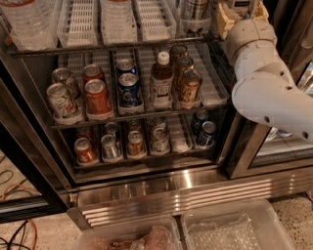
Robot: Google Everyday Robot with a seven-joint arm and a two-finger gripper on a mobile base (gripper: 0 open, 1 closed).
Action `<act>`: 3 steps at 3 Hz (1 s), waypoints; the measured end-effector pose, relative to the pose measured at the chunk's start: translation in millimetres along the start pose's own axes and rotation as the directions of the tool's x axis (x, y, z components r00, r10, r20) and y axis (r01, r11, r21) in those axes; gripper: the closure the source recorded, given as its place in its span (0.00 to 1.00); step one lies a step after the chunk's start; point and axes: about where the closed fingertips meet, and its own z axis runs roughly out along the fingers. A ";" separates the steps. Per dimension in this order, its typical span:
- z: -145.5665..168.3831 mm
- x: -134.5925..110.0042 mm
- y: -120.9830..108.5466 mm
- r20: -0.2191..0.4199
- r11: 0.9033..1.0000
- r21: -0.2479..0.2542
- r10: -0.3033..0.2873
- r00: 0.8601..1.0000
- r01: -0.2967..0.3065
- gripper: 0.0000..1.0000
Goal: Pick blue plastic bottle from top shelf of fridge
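The fridge (146, 188) stands open in front of me. Its top shelf (117, 22) runs along the upper edge, with white slotted dividers and clear trays. My white arm (266, 93) reaches up from the right. The gripper (229, 17) is at the right end of the top shelf, cut off by the upper edge of the view, next to a silver can (195, 10). The blue plastic bottle does not clearly show. A small pale patch (243, 5) above the wrist may be part of it; I cannot tell.
Clear ribbed water bottles (27, 22) stand at the top shelf's left. The middle rack holds soda cans (98, 95) and a brown-drink bottle (160, 80); the lower rack holds more cans (134, 144). An open glass door (288, 146) is behind the arm. Clear bins (239, 229) lie on the floor.
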 end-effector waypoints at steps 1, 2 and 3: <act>3.4 -7.9 -2.2 0.019 1.000 -0.005 -0.007 1.000 0.008 1.00; 9.0 -23.5 -7.7 0.059 1.000 -0.006 -0.018 0.998 0.018 1.00; 0.0 -36.1 -7.8 0.083 1.000 -0.019 -0.003 0.997 0.004 1.00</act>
